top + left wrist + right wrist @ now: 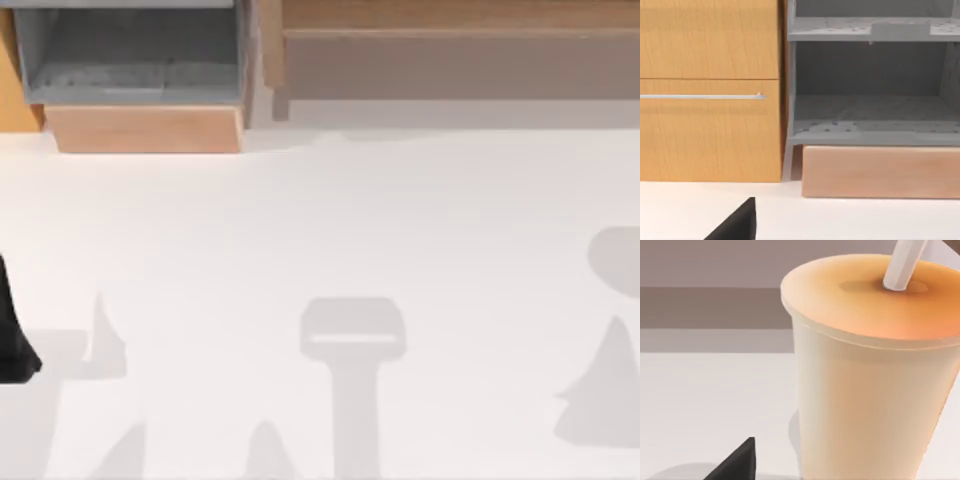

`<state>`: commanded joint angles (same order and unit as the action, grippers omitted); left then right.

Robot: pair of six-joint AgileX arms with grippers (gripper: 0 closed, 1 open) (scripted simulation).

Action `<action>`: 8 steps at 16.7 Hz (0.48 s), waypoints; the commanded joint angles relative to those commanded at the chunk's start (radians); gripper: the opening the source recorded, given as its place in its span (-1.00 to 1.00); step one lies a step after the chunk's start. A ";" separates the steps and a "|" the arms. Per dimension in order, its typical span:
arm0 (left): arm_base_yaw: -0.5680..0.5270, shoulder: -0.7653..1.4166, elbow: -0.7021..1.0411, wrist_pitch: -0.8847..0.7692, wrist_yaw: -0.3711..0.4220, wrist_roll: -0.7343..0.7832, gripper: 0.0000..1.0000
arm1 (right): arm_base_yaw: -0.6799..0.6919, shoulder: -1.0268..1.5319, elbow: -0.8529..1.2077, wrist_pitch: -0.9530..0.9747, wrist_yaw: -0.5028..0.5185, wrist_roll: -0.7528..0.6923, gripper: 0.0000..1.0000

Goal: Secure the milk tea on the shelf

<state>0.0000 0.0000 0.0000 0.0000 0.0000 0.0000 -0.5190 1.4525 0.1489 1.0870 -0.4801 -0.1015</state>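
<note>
The milk tea point(875, 385) is a pale orange cup with a flat lid and a white straw point(902, 262). It stands upright on the white table, very close in the right wrist view. A dark part of my right gripper point(737, 464) sits low beside the cup, apart from it. The shelf point(130, 60) is a grey open unit on a light wooden base at the table's back left. In the left wrist view the shelf point(870, 115) shows two bare levels, with a dark part of my left gripper point(737, 225) well in front of it. My left arm point(12, 340) is at the table's left edge.
A wooden cabinet point(710, 90) with a thin metal handle point(702, 96) stands against the shelf's side. A long wooden unit point(450, 50) runs along the back right. Soft shadows lie on the white table point(320, 230).
</note>
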 joint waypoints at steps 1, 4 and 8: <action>0.000 0.000 0.000 0.000 0.000 0.000 1.00 | 0.010 0.024 0.019 0.010 0.011 0.003 1.00; 0.000 0.000 0.000 0.000 0.000 0.000 1.00 | 0.056 0.157 0.108 0.055 0.058 0.014 1.00; 0.000 0.000 0.000 0.000 0.000 0.000 1.00 | 0.126 0.326 0.225 0.106 0.128 0.030 1.00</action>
<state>0.0000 0.0000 0.0000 0.0000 0.0000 0.0000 -0.3935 1.7785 0.3744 1.1925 -0.3516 -0.0717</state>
